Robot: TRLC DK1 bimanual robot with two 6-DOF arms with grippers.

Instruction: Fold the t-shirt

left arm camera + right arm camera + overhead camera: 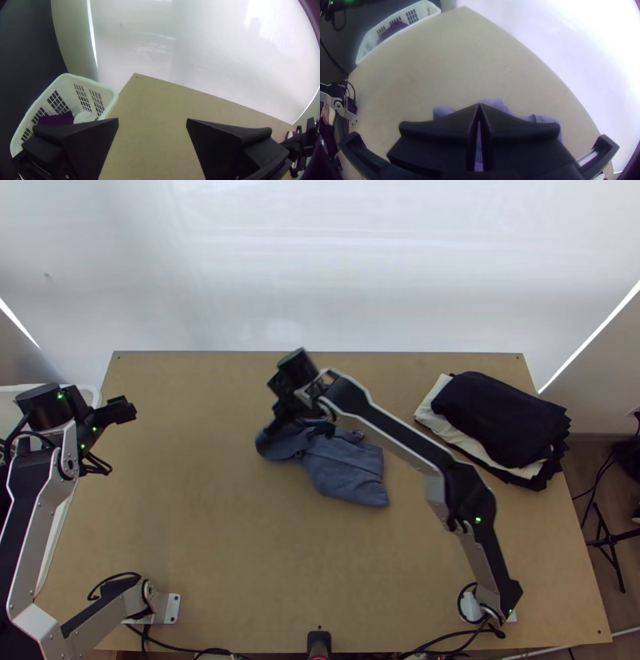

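Top view gives us the blue t-shirt (344, 468) bunched on the worktop (208, 540), stacked clothes (504, 420) to its right; at its far left part the right hand (288, 412) is closed, whether on cloth we cannot tell; by the left edge we see the left hand (120, 410) open

From high over the table (208, 548), the top view looks steeply down; both wrist views (lower, closer) face across it, sharing the basket (111, 100) beside it
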